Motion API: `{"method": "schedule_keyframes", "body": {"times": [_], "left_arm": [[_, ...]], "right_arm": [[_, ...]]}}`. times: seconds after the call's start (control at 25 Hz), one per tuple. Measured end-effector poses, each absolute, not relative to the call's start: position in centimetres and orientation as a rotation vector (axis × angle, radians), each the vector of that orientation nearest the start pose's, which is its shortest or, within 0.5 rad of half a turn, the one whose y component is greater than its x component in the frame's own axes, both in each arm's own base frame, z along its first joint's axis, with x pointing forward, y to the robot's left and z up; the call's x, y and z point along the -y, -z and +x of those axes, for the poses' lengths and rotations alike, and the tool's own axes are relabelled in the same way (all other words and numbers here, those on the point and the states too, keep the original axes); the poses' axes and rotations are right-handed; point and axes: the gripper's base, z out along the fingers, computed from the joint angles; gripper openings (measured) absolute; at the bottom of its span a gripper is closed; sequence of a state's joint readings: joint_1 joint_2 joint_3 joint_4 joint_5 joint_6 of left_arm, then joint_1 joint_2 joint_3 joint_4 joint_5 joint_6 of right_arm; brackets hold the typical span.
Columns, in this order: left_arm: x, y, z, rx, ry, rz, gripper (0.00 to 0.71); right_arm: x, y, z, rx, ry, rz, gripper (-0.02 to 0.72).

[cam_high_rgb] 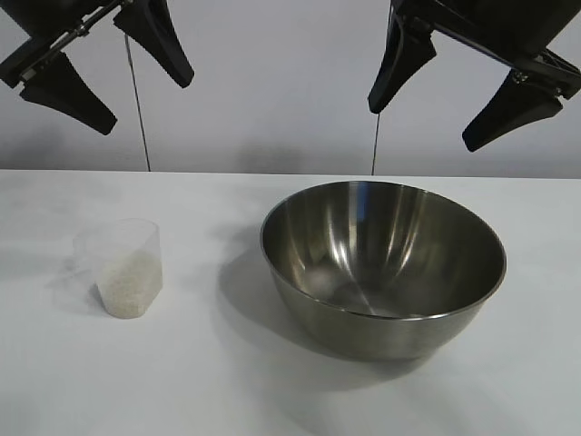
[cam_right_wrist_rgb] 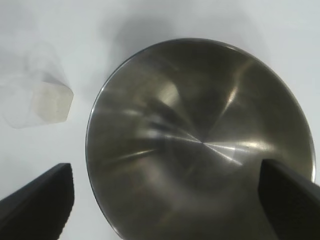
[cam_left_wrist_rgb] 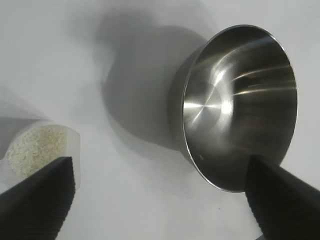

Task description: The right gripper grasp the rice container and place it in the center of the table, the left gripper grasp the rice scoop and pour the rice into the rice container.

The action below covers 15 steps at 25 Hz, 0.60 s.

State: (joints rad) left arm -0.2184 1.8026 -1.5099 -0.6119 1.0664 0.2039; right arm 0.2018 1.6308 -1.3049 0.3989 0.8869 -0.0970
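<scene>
Rice container point(cam_high_rgb: 382, 265) upright on the table point(cam_high_rgb: 182, 381), right of centre in the exterior view, at about four o'clock from the middle; inside bare steel, no grains in it. Rice scoop point(cam_high_rgb: 121, 266) upright too, at nine o'clock from the bowl, well apart from it, partly filled with rice point(cam_high_rgb: 124, 283). Bare white surface between the two, crossed only by the bowl's shadow.

Left gripper point(cam_high_rgb: 107, 68) high at eleven o'clock, clear of the tabletop, fingers spread wide, gripping nothing. Right gripper point(cam_high_rgb: 452, 89) high at one o'clock, above the far rim of the bowl, also spread wide and holding nothing. Thin cables hanging down behind each against the pale wall. Nothing lying between either claw and its target below.
</scene>
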Motion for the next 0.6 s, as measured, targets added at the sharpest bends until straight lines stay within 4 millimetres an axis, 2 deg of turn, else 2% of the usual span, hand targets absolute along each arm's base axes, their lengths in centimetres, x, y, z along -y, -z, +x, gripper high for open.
{"method": "schedule_keyframes", "body": {"times": [0.24, 0.4, 0.48, 0.6], "left_arm": [[12.7, -28.7, 36.3, -2.727, 0.819, 0.275, 0.663], [12.7, -28.7, 36.3, -2.726, 0.819, 0.275, 0.663], [12.7, -28.7, 36.3, -2.726, 0.819, 0.275, 0.663], [12.7, -28.7, 36.3, -2.726, 0.819, 0.275, 0.663]], "right_arm": [[-9.5, -28.8, 33.3, -2.659, -0.512, -0.155, 0.694], [-9.0, -28.5, 33.5, -2.669, -0.403, -0.201, 0.694], [-8.5, -27.6, 33.9, -2.696, -0.316, -0.214, 0.694], [-8.1, -25.3, 34.8, -2.771, -0.222, -0.226, 0.694]]}}
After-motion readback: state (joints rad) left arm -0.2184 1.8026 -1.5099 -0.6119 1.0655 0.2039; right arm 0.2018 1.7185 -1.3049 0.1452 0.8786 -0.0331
